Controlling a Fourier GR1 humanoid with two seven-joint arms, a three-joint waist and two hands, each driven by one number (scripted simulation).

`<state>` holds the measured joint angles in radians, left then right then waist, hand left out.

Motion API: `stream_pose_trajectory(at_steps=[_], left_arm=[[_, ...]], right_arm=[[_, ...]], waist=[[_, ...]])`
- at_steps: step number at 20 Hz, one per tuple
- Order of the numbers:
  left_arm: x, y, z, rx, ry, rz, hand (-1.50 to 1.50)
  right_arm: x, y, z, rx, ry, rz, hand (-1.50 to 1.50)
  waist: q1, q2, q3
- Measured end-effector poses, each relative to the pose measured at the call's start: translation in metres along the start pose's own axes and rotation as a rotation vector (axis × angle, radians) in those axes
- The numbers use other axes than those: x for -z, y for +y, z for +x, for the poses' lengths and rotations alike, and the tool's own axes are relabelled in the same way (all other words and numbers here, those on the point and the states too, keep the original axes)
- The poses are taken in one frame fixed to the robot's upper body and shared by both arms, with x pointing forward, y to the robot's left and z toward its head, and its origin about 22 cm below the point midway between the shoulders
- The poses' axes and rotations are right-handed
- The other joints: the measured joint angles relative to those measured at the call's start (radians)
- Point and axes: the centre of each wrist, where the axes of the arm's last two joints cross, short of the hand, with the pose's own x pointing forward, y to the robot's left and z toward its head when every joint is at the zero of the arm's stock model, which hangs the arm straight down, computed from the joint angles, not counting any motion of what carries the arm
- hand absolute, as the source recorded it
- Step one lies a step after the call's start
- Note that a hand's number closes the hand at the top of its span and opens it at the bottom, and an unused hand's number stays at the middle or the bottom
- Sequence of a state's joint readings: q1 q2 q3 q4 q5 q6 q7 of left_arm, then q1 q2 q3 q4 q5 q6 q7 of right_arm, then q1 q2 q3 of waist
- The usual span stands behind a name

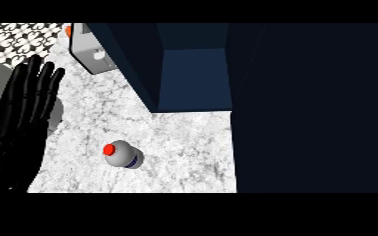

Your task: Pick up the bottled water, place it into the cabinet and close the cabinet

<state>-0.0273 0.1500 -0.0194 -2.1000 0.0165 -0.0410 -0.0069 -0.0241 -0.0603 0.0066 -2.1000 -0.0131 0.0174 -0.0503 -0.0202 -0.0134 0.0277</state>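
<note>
A small bottle of water (123, 156) with a red cap and a dark label band stands on the marbled white counter (177, 145), near the front. Behind it is the dark blue cabinet (193, 77), its interior open toward me, and its door (306, 110) swung out along the right as a large dark panel. My left hand (28, 110) rests at the view's left edge, fingers straight and pointing up, well left of the bottle and apart from it. My right hand does not show.
A grey boxy appliance (90, 54) stands at the back left of the counter, with something orange (67, 30) beside it. A patterned tile floor (29, 42) lies behind. The open cabinet door covers the counter's right side.
</note>
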Motion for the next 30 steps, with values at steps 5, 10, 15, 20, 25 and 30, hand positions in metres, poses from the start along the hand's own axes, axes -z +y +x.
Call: stream_pose_trajectory(at_steps=[5, 10, 15, 20, 25, 30], left_arm=[[-0.011, -0.027, 0.017, -0.059, -0.033, -0.087, -1.50], [-0.036, -0.050, -0.002, -0.279, 0.231, -0.066, -1.50], [-0.062, -0.059, 0.009, -0.388, 0.376, -0.034, -1.50], [-0.091, -0.060, 0.026, -0.413, 0.427, -0.024, -1.50], [-0.104, -0.055, 0.034, -0.412, 0.438, -0.015, -1.50], [-0.121, -0.044, 0.026, -0.399, 0.449, -0.010, -1.50]], right_arm=[[-0.016, -0.009, 0.006, -0.039, 0.010, 0.025, -1.50], [-0.038, 0.003, -0.003, 0.153, 0.194, 0.028, -1.50], [-0.055, -0.001, 0.006, 0.268, 0.314, 0.030, -1.50], [-0.077, -0.007, 0.015, 0.312, 0.345, 0.028, -1.50], [-0.086, -0.008, 0.021, 0.331, 0.348, 0.030, -1.50], [-0.098, -0.010, 0.017, 0.334, 0.350, 0.036, -1.50]], waist=[[0.012, 0.007, -0.019], [0.016, 0.015, -0.025], [0.021, 0.011, -0.027], [0.022, 0.009, -0.027], [0.022, 0.010, -0.028], [0.023, 0.010, -0.028]])
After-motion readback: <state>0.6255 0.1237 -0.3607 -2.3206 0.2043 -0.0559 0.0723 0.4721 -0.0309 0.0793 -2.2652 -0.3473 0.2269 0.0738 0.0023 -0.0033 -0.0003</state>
